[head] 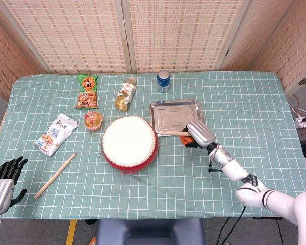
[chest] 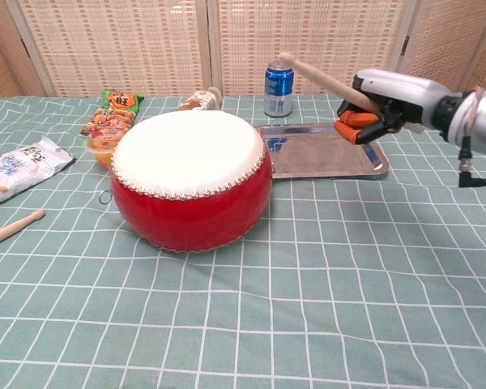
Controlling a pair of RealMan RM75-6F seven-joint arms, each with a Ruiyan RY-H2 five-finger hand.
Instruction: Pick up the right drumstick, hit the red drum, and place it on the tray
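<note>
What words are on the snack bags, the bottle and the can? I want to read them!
Green and orange snack bag: printing shows, too small to read.
White and blue snack bag: printing too blurred to read.
Yellow drink bottle: label too small to read.
Blue drink can: white markings, not readable.
Red drum, silver metal tray: no text visible.

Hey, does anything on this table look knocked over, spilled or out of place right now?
The yellow drink bottle lies on its side beside the orange snack packet, while the blue can stands upright. Nothing looks spilled.
</note>
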